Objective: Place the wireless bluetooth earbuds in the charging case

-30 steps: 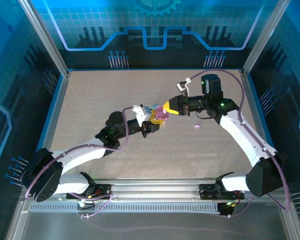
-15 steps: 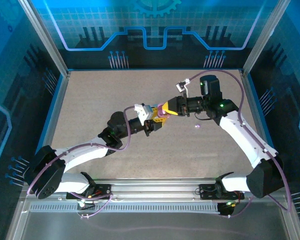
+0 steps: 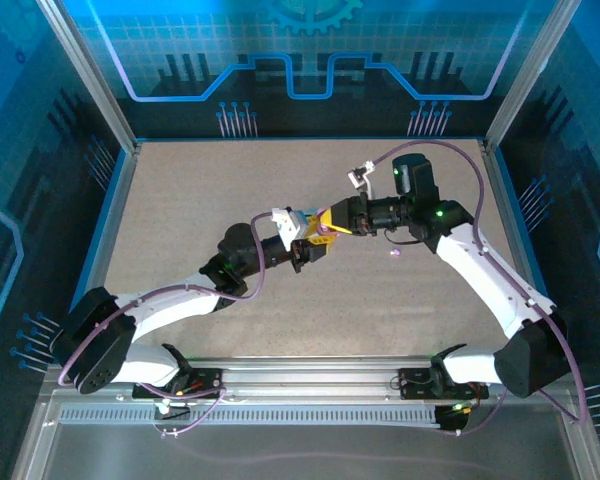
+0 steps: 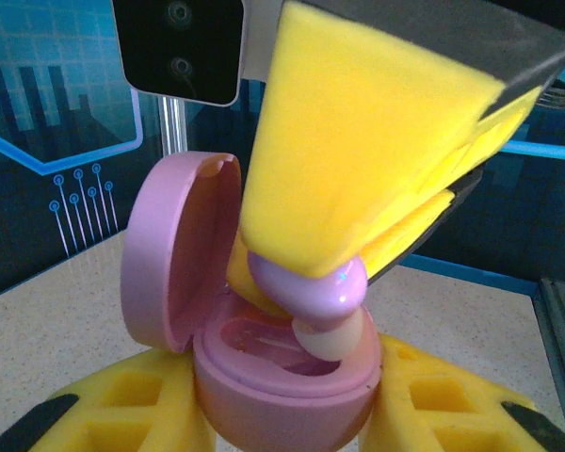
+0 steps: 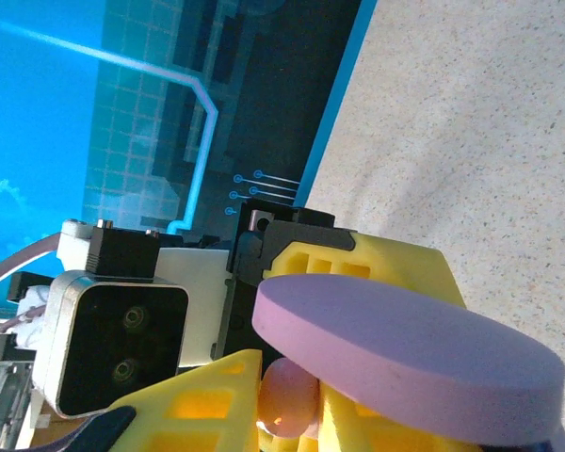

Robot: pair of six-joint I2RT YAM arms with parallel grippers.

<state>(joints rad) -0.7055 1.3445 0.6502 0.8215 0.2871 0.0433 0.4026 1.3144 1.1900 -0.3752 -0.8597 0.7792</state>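
My left gripper (image 3: pixel 307 248) is shut on the base of a pink-purple charging case (image 4: pixel 282 391), held well above the table with its lid (image 4: pixel 174 254) swung open. The case (image 3: pixel 321 236) sits where the two grippers meet. My right gripper (image 3: pixel 327 229) is shut on a purple earbud (image 4: pixel 313 282), whose pale tip dips into the case's right well. In the right wrist view the earbud (image 5: pixel 290 395) shows pinched between yellow fingers (image 5: pixel 198 400), under the case lid (image 5: pixel 405 348). Another small purple earbud (image 3: pixel 394 256) lies on the table to the right.
The beige tabletop (image 3: pixel 210 180) is framed by metal rails and blue panels. The left arm's wrist camera (image 5: pixel 113 344) sits close in front of my right gripper. Both arms cross toward the table's middle.
My right gripper has barely moved, still holding the earbud over the open case. The left gripper edged slightly forward with the case.
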